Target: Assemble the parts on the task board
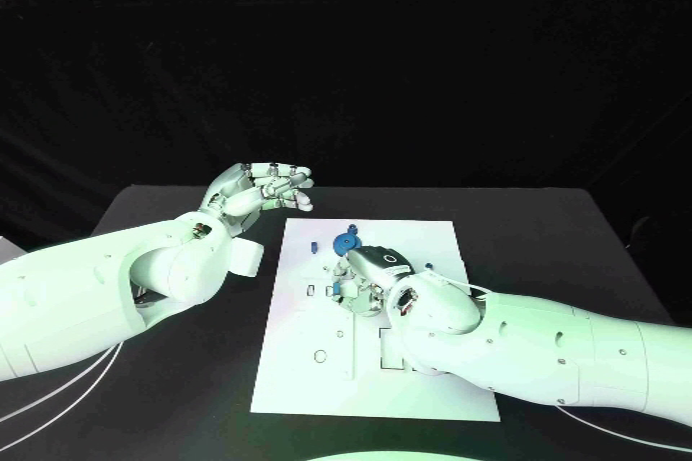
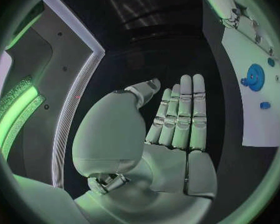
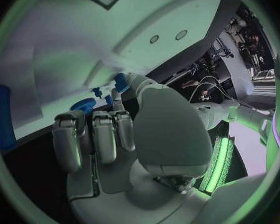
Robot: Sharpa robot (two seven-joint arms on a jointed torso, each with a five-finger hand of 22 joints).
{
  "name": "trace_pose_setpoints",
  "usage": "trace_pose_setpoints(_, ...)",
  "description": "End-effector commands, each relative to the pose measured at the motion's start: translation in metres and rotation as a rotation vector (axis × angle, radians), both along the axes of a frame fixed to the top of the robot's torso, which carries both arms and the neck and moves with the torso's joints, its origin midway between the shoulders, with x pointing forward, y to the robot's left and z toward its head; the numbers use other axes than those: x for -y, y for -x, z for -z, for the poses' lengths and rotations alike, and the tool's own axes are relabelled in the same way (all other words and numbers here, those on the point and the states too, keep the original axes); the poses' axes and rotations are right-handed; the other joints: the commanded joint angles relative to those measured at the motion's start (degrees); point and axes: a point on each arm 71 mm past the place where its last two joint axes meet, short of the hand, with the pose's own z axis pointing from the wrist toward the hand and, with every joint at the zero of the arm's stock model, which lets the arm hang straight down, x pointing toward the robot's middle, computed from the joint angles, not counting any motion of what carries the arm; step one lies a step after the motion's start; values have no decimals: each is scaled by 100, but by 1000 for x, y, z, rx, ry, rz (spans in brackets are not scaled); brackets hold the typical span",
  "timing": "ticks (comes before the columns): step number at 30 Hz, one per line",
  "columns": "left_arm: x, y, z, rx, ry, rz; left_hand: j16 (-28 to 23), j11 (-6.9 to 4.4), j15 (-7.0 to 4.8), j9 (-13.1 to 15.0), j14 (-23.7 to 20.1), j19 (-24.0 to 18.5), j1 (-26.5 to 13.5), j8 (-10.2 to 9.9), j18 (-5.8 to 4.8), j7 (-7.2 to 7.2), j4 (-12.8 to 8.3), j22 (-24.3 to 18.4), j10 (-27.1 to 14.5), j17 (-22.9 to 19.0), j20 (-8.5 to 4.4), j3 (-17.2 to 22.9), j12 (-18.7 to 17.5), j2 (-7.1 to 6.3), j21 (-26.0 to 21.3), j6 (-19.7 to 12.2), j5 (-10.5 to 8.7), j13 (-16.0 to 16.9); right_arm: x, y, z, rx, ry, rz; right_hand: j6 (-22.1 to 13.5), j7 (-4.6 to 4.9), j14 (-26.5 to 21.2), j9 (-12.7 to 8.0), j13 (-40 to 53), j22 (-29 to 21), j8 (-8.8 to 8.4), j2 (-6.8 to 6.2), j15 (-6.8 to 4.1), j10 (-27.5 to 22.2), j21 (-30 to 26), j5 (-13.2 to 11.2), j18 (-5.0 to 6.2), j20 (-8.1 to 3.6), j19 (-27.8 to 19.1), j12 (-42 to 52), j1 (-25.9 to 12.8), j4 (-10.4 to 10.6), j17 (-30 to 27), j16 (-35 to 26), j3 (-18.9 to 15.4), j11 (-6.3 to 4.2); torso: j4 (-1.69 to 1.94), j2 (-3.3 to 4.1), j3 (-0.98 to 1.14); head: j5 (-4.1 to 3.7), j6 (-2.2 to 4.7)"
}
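My right hand (image 1: 378, 273) is down over the middle of the white board (image 1: 310, 376), fingers curled on a small blue part (image 3: 120, 81), apparently pinching it. The blue gear (image 1: 346, 244) lies just beyond that hand, toward the board's far end. My left hand (image 1: 263, 189) hovers empty, fingers loosely apart, above the desk (image 1: 173, 206) off the board's far left corner.

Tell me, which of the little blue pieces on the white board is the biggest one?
The round blue gear near the board's far end, just beyond the right hand. It is a wide toothed disc; the other blue pieces by the fingers are much smaller bits.
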Motion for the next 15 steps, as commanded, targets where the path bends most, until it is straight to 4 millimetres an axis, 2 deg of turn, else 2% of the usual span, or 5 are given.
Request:
trace_pose_setpoints(1,2,0,-1,7,8,17,37,-3,16,5,-43,-26,-53,30,45,-1,4,5,32,5,-6,22,-33,-12,9,-40,-22,9,-2,1,0,9,5,-16,-52,-4,591,-10,1167,1506,-22,-17,33,277,25,-45,-39,51,610,-34,-50,4,1427,5,-46,34,1,1,-1,-2,5)
trace_pose_setpoints(6,1,0,-1,6,7,17,37,-3,16,5,-43,-26,-53,30,45,-1,4,5,32,5,-6,22,-33,-12,9,-40,-22,9,-1,2,-2,20,-15,-15,-117,9,587,-26,1114,1506,-58,-63,50,224,25,-173,-39,71,610,-106,-103,66,1411,-1,-210,50,-2,2,-1,1,9)
trace_pose_setpoints(10,1,0,-1,5,4,14,37,-3,16,5,-43,-26,-53,30,45,-1,4,5,32,5,-6,22,-33,-12,9,-40,-22,9,2,4,-5,42,-51,-12,-351,82,583,-87,1028,1506,-227,41,107,140,25,-766,-39,126,610,-217,-182,225,1392,-8,-1117,115,-1,-4,1,8,11)
trace_pose_setpoints(12,0,-1,0,0,-10,13,39,-1,18,6,-44,-36,-64,30,46,0,5,12,29,11,-3,20,-36,-18,20,-44,-24,9,4,6,-8,57,-79,-11,-418,112,583,-114,1016,1506,-300,73,132,129,25,-857,-39,148,610,-229,-194,246,1391,-8,-1432,145,-4,-9,2,16,21)
trace_pose_setpoints(15,-1,-2,3,-24,-42,24,79,1,14,5,6,-35,-135,24,53,2,40,32,21,43,3,-8,-42,-41,56,-71,-29,11,9,9,-15,78,-147,-38,-461,129,579,-136,1005,1506,-341,60,144,119,25,-883,-39,158,610,-241,-218,252,1373,-14,-1542,160,-22,-29,0,28,35)
